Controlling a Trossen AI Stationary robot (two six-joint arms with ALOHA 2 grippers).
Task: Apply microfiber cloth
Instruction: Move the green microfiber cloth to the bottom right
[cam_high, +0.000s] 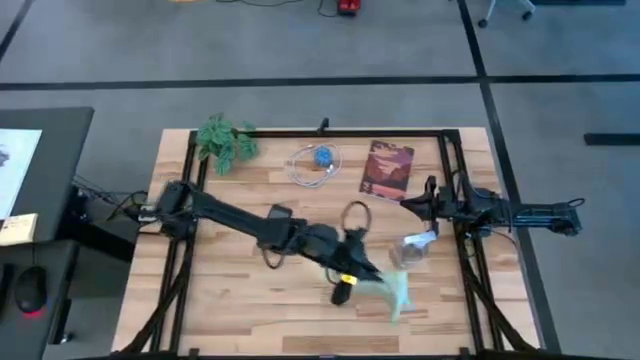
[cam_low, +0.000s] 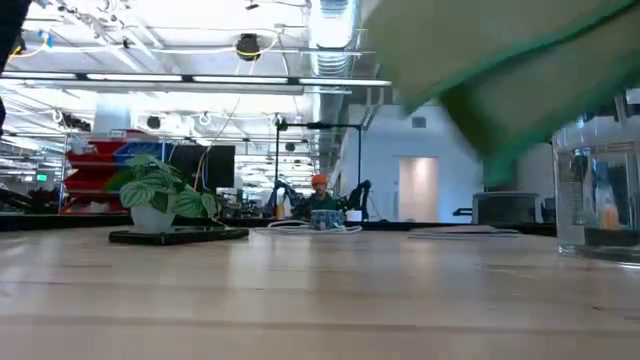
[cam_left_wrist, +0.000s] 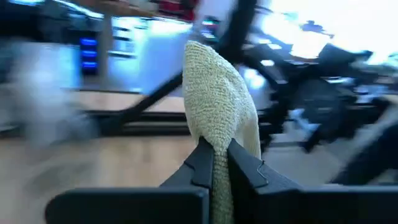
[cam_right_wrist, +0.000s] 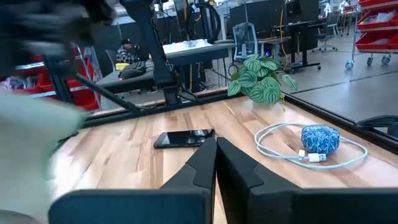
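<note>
High view, left gripper (cam_high: 352, 272) pinching microfiber cloth (cam_high: 396, 292)

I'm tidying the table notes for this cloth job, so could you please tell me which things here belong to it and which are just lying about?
Belongs to the job:
- microfiber cloth, pinched in the left hand

Lying about:
- plant
- white cable around a blue ball
- book
- black phone
- clear container
- right hand, idle

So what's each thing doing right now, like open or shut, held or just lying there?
Left gripper: shut on the microfiber cloth, out over the table's front middle.
Microfiber cloth: pinched, hanging above the table.
Right gripper: jaws shut, empty, waiting at the right side.
Phone: lying flat.
White cable: coiled loosely around a blue ball.
Plant: standing in the far left corner.
</note>
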